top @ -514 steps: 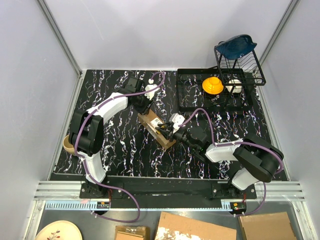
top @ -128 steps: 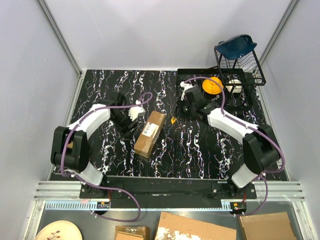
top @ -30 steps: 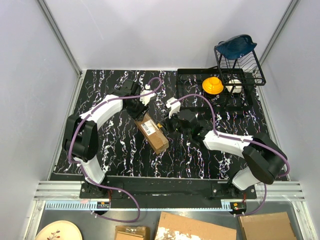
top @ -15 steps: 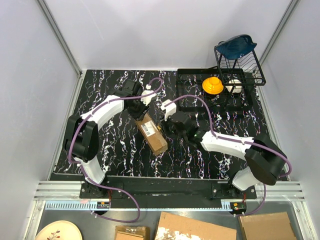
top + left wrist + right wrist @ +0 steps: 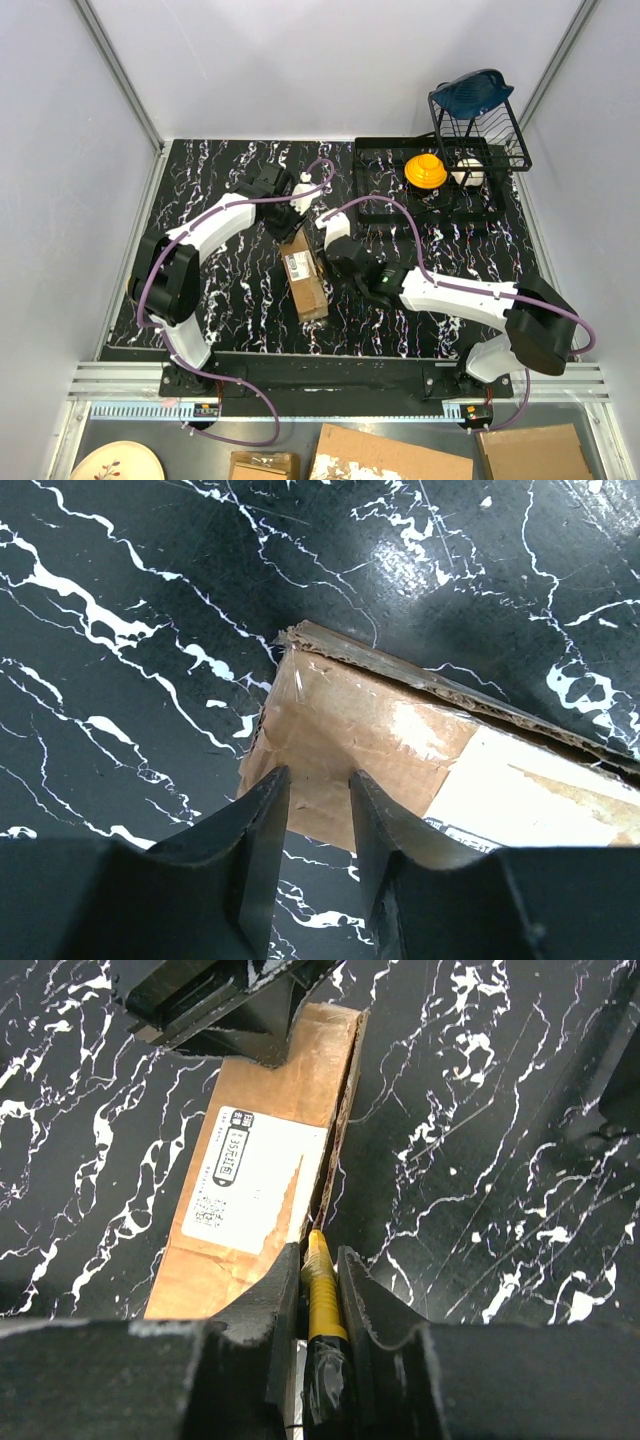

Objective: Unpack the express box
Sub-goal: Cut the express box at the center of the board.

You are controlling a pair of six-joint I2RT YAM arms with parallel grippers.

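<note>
**Express box (image 5: 303, 275) laid flat on the table (image 5: 230, 300), one gripper at its end, one at its side seam.**

The carton is judged light and stiff, with slick taped faces and crushable walls. Hold is best taken across the short end, off the label (image 5: 250, 1175). Left gripper (image 5: 318, 780): jaws are set narrowly apart with nothing seen clamped, and the taped box end lies just beyond the fingertips. Right gripper (image 5: 318, 1260): jaws are closed on the utility knife (image 5: 322, 1295), whose tip is met by the box's long edge just ahead of them.

Left arm (image 5: 212, 224), right arm (image 5: 452, 293): links being covered by white shells, joints being housed in black. Purple cable (image 5: 375, 198) being looped along each arm. Bases (image 5: 190, 381) being finished black. Fingers (image 5: 250, 865) being shown black, tapered.
</note>
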